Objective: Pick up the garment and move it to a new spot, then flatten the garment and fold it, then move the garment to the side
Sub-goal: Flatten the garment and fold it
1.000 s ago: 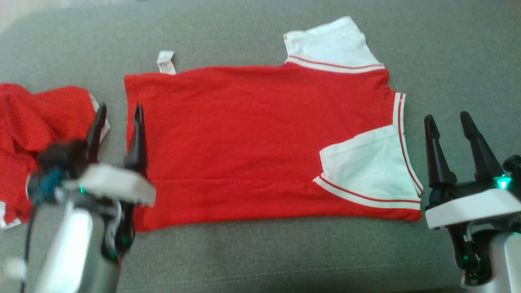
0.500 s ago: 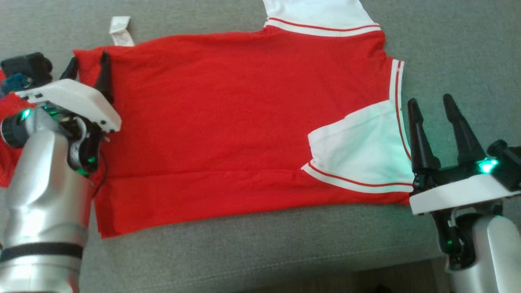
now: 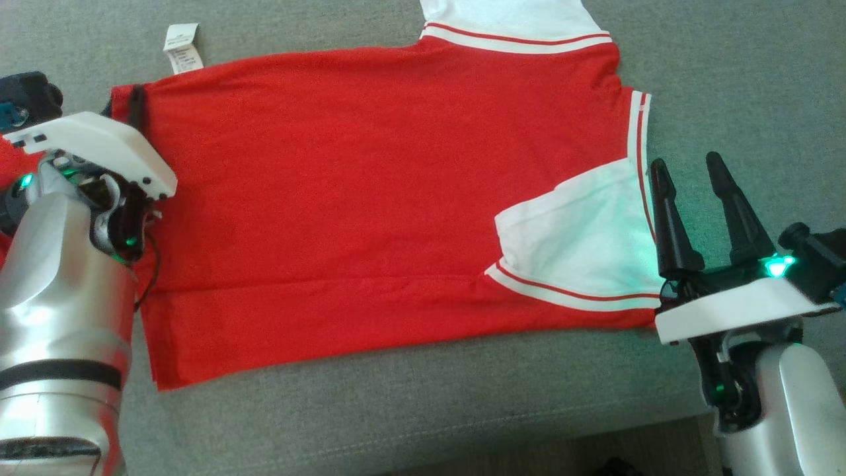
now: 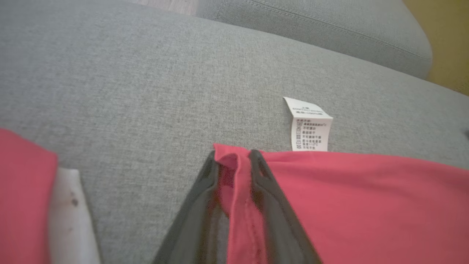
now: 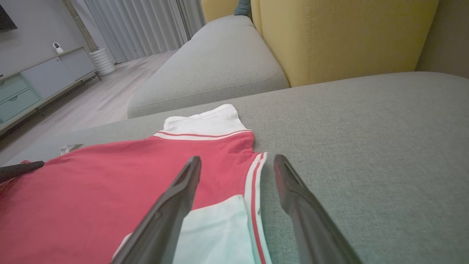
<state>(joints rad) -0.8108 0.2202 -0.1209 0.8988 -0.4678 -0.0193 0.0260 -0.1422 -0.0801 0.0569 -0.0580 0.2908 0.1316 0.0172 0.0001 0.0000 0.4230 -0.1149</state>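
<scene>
Pinching shirt (image 3: 363, 185) hem corner in left gripper (image 4: 234, 157), jaws narrow on cloth. Hovering right gripper (image 3: 685, 164), jaws wide, beside striped edge. Likely soft, light, limp; best gripping at corners.

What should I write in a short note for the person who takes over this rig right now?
Left pincer: shut on the far hem corner of the red shirt, next to the care label.
Right pincer: open, holding nothing, beside the shirt's collar end.
Shirt: spread flat on the grey sofa cushion, with the near white sleeve folded in over the body.
Done: flattening looks finished.
Left: the main fold, then moving the shirt to the side.
</scene>
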